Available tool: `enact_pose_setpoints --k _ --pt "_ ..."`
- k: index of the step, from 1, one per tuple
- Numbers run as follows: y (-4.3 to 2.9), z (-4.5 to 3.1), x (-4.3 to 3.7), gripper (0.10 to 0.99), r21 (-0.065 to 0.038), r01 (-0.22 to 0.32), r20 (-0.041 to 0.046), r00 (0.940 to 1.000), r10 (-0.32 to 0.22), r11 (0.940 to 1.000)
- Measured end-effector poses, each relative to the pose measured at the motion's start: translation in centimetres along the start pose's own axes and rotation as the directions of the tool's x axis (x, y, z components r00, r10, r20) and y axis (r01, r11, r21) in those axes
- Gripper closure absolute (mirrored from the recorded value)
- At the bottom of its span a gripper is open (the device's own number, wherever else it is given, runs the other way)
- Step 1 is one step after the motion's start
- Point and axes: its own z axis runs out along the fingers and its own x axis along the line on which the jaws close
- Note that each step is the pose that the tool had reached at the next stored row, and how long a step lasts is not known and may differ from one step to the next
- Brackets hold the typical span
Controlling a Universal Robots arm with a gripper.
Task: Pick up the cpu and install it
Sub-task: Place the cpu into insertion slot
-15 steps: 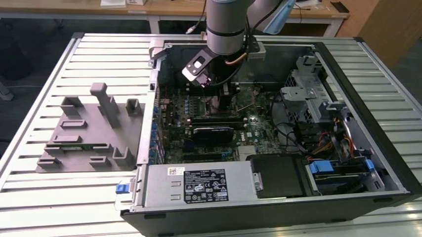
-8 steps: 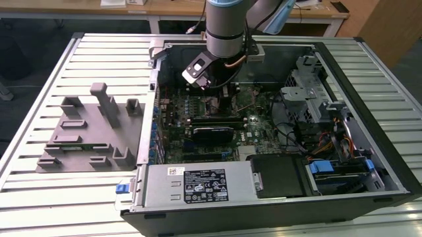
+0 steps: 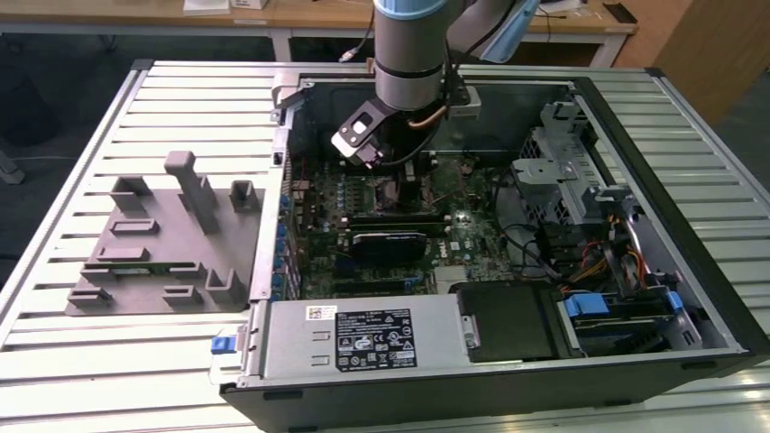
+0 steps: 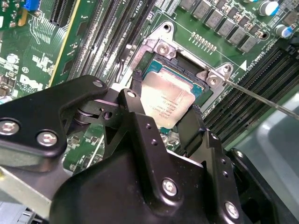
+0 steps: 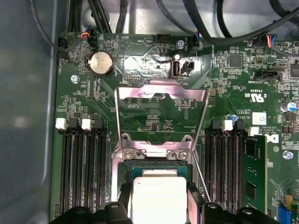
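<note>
Because the cpu (image 4: 164, 93) is a thin, stiff, light plate with a smooth metal top, I judge it best taken by two opposite edges. The underside contacts are likely fragile, and a loose pinch could let it slip or tilt over the socket.

At the exterior view's left, the grey fixture tray (image 3: 157, 244) lies on the slatted table (image 3: 72, 361), well apart from the work. Next comes the open computer case (image 3: 506, 401), where the arm (image 3: 409, 54) hangs over the motherboard (image 3: 398, 244).

In the second wrist view the gripper (image 4: 164, 106) is closed to the chip's width. Its black fingers (image 4: 133, 109) press on two opposite edges of the cpu, which lies directly over the socket (image 4: 187, 64). In the first wrist view the load plate (image 5: 135, 91) stands swung open beyond the chip, with memory slots (image 5: 84, 168) on either side and one memory stick (image 5: 254, 175) fitted. A thin lever (image 4: 261, 99) runs off from the socket's corner. Farther to the exterior view's right, the drive cage (image 3: 560, 171) stands inside the case.

Several things are hard to settle:
- **Seating:** I cannot tell whether the chip is seated in the socket or held just above it.
- **Covered parts:** The gripper's body covers the near part of both the socket and the cpu.
- **Alignment:** The socket pins and the chip's notches or corner mark are too small to make out, so alignment cannot be judged.
</note>
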Motion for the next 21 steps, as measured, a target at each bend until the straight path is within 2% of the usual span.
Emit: enact_pose_setpoints --k 9,16,18,19,21 --pt "-0.15 0.56 0.05 0.545 0.0 0.0 0.0004 1.0 0.0 1.0" --pt "-0.16 0.57 0.04 0.545 0.0 0.0 0.0008 1.0 0.0 1.0" --pt "-0.16 0.57 0.04 0.533 0.0 0.0 0.0007 1.0 0.0 1.0" --pt "-0.16 0.57 0.04 0.475 0.0 0.0 0.0005 1.0 0.0 1.0" --pt "-0.16 0.57 0.06 0.475 0.0 -0.001 0.0004 1.0 0.001 1.0"
